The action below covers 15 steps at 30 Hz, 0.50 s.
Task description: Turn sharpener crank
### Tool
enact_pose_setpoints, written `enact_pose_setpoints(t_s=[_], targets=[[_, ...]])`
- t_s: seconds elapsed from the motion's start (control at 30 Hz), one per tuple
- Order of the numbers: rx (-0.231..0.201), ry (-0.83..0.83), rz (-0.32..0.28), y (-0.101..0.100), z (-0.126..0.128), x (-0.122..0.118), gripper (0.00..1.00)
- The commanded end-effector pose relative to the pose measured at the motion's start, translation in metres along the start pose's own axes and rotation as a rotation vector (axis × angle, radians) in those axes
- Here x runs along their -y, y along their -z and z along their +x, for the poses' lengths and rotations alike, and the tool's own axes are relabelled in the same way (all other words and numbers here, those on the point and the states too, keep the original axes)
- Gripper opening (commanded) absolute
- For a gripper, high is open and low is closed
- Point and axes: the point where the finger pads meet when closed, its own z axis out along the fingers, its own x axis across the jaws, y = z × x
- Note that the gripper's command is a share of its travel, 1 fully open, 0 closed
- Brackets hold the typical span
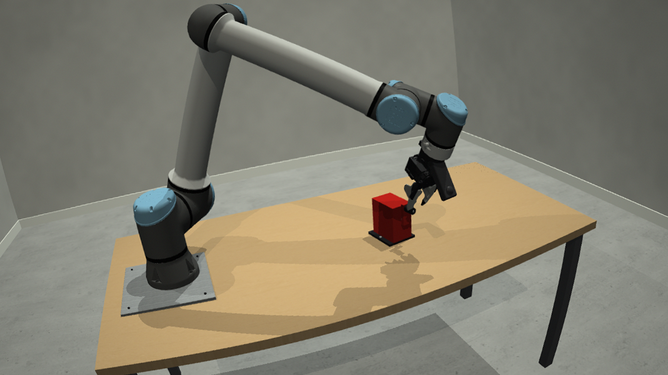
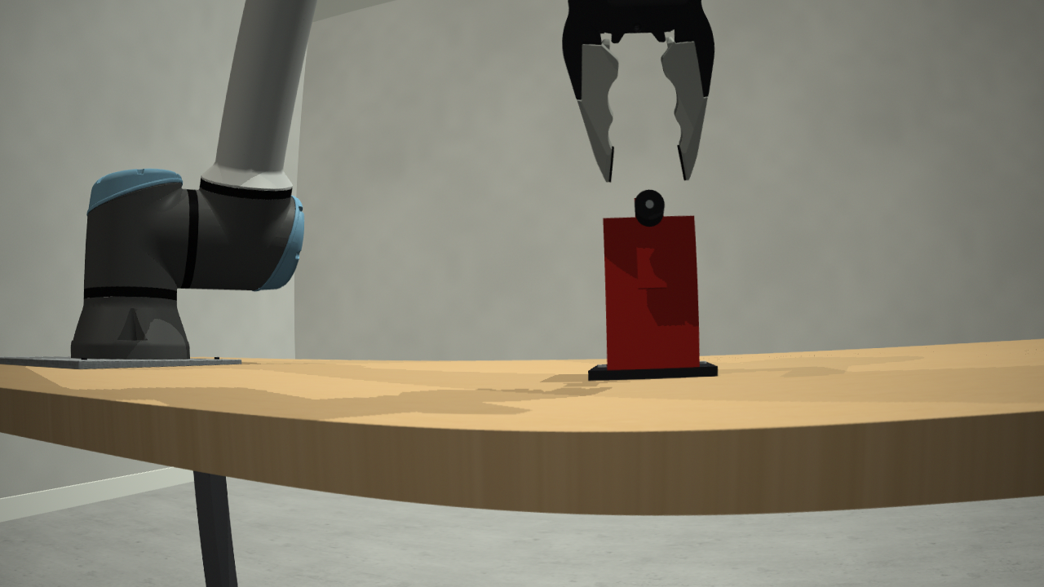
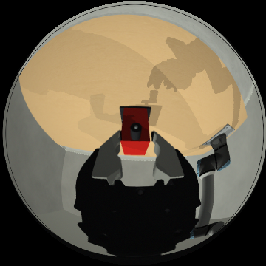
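Observation:
The red sharpener (image 1: 391, 218) stands upright on a black base at the table's middle right. It also shows in the exterior view (image 2: 651, 292) and in the wrist view (image 3: 135, 130). Its black crank knob (image 2: 647, 209) sticks out at the top edge of the side facing the gripper, and shows in the wrist view (image 3: 135, 128) and in the top view (image 1: 410, 211). My gripper (image 2: 647, 174) points down with its fingers apart and nothing between them, its tips just above the knob, one to each side. It also shows in the top view (image 1: 418, 199).
The arm's base (image 1: 169, 261) is bolted to a grey plate at the table's left end. The table's curved front edge (image 1: 351, 319) lies in front of the sharpener. Grey walls stand behind the table.

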Motion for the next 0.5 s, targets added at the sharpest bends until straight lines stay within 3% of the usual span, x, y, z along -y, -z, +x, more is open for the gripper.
enact_pose_setpoints(t_s=[0.0,0.47], targets=[[0.006,0.001,0.004,0.0049,-0.0027,0.0005,0.32],[0.004,0.0,0.002,0.0038,-0.0014,0.0,0.32]])
